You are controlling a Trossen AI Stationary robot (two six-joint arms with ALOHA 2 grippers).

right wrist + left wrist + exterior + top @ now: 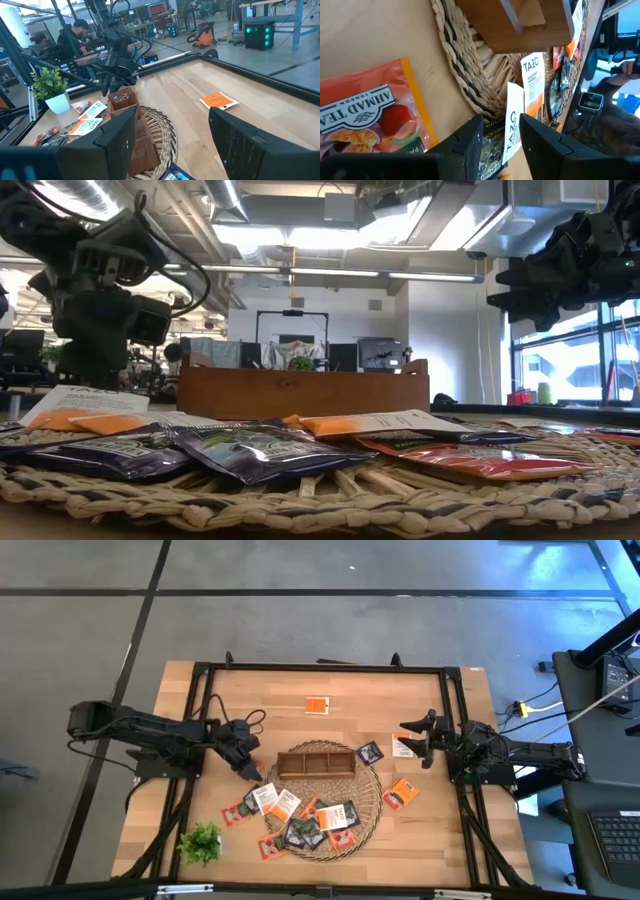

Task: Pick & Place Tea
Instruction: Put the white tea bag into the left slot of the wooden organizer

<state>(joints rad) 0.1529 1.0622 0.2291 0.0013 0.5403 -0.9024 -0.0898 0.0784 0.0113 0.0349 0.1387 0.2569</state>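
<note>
Hovering over half-hidden tea sachets (272, 799) — left gripper (250, 772), fingers parted; right gripper (408, 732) spread wide, empty.

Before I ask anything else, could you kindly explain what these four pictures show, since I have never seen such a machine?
It is a robot with two dark arms at a wooden table, each ending in a two-finger claw. One picture looks straight down from above, one looks level across the tabletop, and two come from cameras on the arms' wrists.

On the table lie a round wicker mat, a wooden tray with compartments, a small green plant and many flat tea sachets, mostly on and beside the mat. One orange sachet lies alone, farther back.

The left claw is low beside the mat, its fingers apart above and just short of the flat white sachets. It grips nothing. The right claw is open and holds nothing, beside the mat's other side.
</note>
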